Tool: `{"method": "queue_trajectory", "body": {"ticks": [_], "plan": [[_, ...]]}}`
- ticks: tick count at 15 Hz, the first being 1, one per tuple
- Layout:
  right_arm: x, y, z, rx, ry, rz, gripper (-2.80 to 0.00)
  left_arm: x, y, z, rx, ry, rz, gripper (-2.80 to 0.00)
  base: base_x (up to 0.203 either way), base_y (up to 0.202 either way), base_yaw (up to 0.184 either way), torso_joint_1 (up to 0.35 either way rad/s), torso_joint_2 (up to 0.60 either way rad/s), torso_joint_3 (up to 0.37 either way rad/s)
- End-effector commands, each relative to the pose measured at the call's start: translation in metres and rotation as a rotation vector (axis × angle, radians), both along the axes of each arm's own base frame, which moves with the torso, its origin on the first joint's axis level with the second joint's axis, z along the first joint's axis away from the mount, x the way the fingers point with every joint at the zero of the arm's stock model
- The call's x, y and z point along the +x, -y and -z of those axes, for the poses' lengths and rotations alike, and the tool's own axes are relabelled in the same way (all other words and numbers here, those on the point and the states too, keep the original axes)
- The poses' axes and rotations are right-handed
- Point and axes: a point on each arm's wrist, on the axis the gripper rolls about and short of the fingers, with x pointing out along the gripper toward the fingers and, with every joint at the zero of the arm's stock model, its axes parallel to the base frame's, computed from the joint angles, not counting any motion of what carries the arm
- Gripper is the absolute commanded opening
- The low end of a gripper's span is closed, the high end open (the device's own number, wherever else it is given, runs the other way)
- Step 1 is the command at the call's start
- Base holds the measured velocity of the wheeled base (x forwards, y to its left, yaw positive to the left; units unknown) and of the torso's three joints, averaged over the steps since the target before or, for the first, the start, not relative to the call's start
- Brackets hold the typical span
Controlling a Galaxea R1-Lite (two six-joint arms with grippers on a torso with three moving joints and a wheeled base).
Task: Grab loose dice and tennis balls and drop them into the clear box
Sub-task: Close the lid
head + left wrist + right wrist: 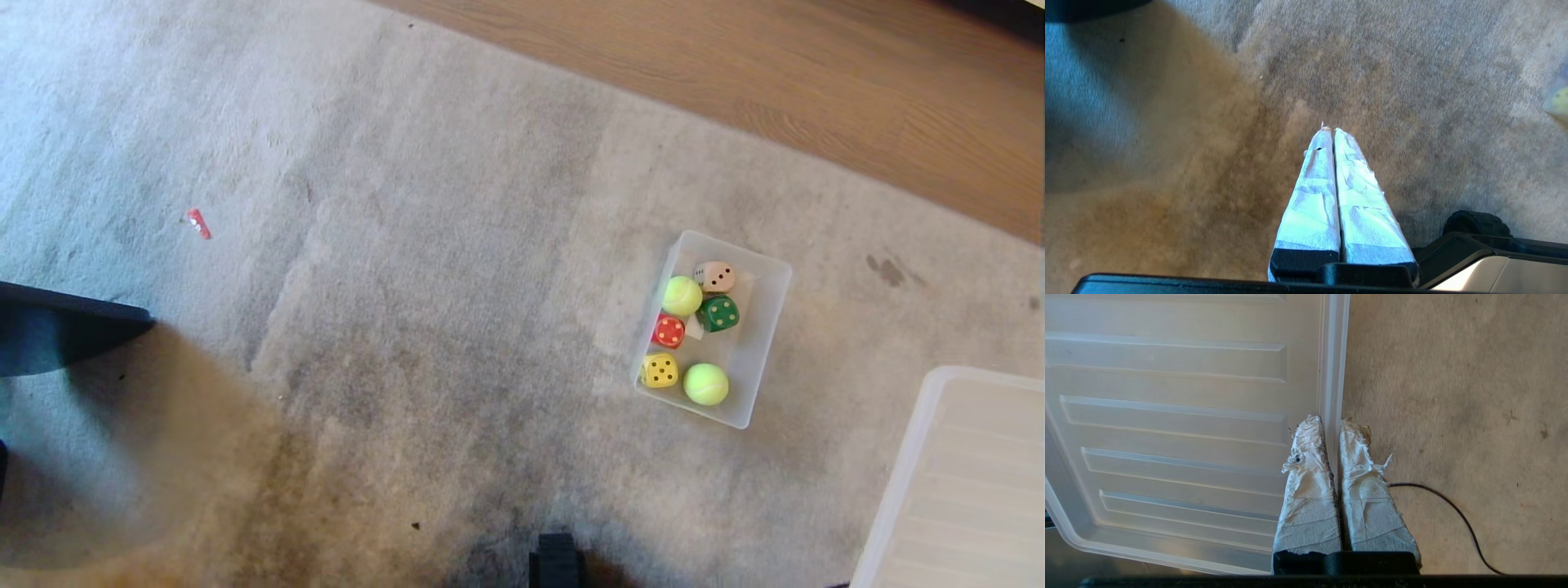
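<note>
Left gripper (1333, 130): taped fingers pressed together, nothing between them, hanging over bare carpet (1167, 163). Right gripper (1331, 422): fingers closed on the rim of the flat ridged tray (1167, 416), with a thin black cable (1453, 514) lying on the carpet beside it. Neither arm shows in the head view; both are moving. Clear box (767, 343) sits on the carpet, right of centre, near the wood floor (816, 82) edge and well apart from the tray. Contents: tan die (718, 277) at the far end, tennis ball (681, 296) and green die (718, 314) next, red die (669, 331) behind those, then yellow die (660, 370) and second tennis ball (705, 384) at the near end. Count: four dice, two balls, all inside the walls. No loose dice or balls visible on the carpet; only a small red scrap (198, 223) far to the left. Judgement: collection appears complete, nothing left to pick as far as these views show.
</note>
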Motion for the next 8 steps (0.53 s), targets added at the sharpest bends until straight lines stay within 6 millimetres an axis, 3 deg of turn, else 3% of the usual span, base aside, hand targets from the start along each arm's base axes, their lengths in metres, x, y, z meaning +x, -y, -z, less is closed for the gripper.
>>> {"method": "queue_trajectory", "body": {"ticks": [1, 4, 8], "plan": [[0.0002, 0.0000, 0.0001, 0.000, -0.004, 0.000, -2.80, 0.0000, -0.0001, -0.0001, -0.002, 0.001, -0.003, -2.80, -0.187, 0.000, 0.002, 0.002, 0.00, 0.007], [0.0002, 0.0000, 0.0001, 0.000, -0.004, 0.000, -2.80, 0.0000, -0.0001, -0.0002, -0.002, 0.002, -0.003, -2.80, -0.161, 0.000, -0.002, 0.004, 0.00, 0.006], [0.0001, 0.0000, -0.0003, 0.006, -0.002, 0.004, -2.80, 0.0000, -0.0001, -0.0002, -0.004, 0.003, -0.003, -2.80, 0.000, 0.000, 0.000, 0.000, 0.00, 0.000]]}}
